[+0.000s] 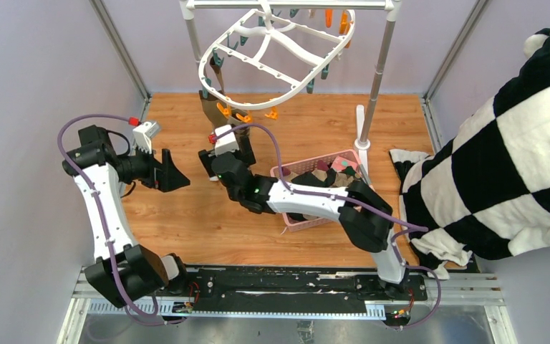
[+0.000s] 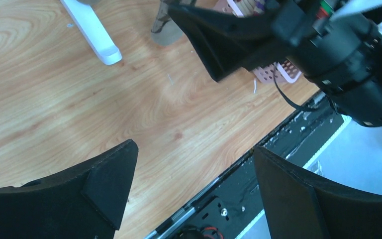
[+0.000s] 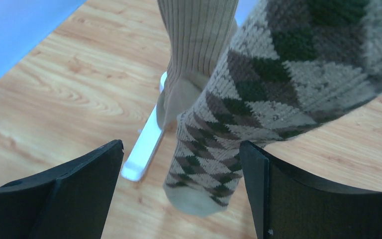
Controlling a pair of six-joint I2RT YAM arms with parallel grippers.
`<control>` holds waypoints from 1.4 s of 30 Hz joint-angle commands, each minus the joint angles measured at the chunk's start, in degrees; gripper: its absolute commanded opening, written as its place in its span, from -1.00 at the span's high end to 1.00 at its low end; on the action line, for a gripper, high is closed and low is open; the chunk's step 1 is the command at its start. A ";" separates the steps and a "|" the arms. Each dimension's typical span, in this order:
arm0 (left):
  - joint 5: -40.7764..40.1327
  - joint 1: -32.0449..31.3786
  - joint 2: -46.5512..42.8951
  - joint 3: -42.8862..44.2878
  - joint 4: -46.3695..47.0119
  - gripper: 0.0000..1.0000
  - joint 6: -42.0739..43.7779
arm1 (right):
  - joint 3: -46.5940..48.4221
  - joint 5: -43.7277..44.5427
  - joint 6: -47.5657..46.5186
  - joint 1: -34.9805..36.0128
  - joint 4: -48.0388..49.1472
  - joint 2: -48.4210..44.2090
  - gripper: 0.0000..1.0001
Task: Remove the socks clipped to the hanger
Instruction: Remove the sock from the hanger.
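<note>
The white oval hanger with orange and teal clips hangs tilted from the grey rack bar at the back. An olive-brown sock and a brown argyle sock dangle from its near-left rim. My right gripper stands open just below them. In the right wrist view the argyle sock hangs down between the spread right gripper, touching neither finger, with a beige ribbed sock behind it. My left gripper is open and empty to the left, over bare wood.
A pink slotted basket holding several socks sits under my right forearm. The rack's pole and white foot stand behind it, and another white foot lies under the socks. A checked plush cloth fills the right side.
</note>
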 commanded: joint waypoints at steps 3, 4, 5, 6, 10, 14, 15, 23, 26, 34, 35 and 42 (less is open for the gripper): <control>-0.02 2.81 4.20 4.40 -12.27 -0.83 11.95 | 9.87 9.61 -0.09 -1.39 2.86 6.74 -0.83; 0.13 3.07 3.84 4.22 -12.27 -0.83 12.43 | 10.81 10.31 -0.67 -1.67 3.19 7.56 -0.83; 0.22 3.14 3.24 4.03 -12.29 -0.84 12.89 | 11.53 11.10 -1.98 -1.85 4.49 8.41 -0.83; 0.34 3.20 2.46 3.57 -12.25 -0.85 13.40 | 12.02 11.98 -4.28 -2.03 6.43 9.27 -0.83; 1.20 3.12 -1.63 2.16 -12.30 -0.95 14.33 | 14.56 15.93 -10.85 -3.53 12.30 12.44 -0.90; 3.24 3.10 -3.30 1.89 -12.27 -0.99 14.24 | 14.85 18.79 -12.27 -4.94 14.71 13.54 -0.92; 4.02 3.14 -3.23 1.75 -12.27 -0.99 14.19 | 14.86 19.43 -12.17 -5.21 15.39 13.58 -0.91; 6.70 3.03 -3.23 1.03 -12.33 -0.98 14.45 | 10.86 18.38 -13.30 -5.89 23.47 10.84 -0.20; 7.09 2.74 -3.88 0.58 -12.28 -0.96 14.66 | 5.03 12.39 -12.81 -5.23 27.30 7.34 0.36; 7.70 -1.08 -4.52 -0.10 -12.30 -0.95 15.60 | -12.34 -4.49 -4.25 -3.78 29.57 -7.14 1.00; 7.85 -2.35 -4.43 -0.15 -12.29 -0.95 15.90 | -14.22 -7.28 -2.64 -3.77 28.76 -9.06 1.00; 10.03 -12.08 -2.96 1.54 -12.32 -0.99 17.27 | -27.11 -25.79 9.88 -3.94 23.26 -25.25 1.00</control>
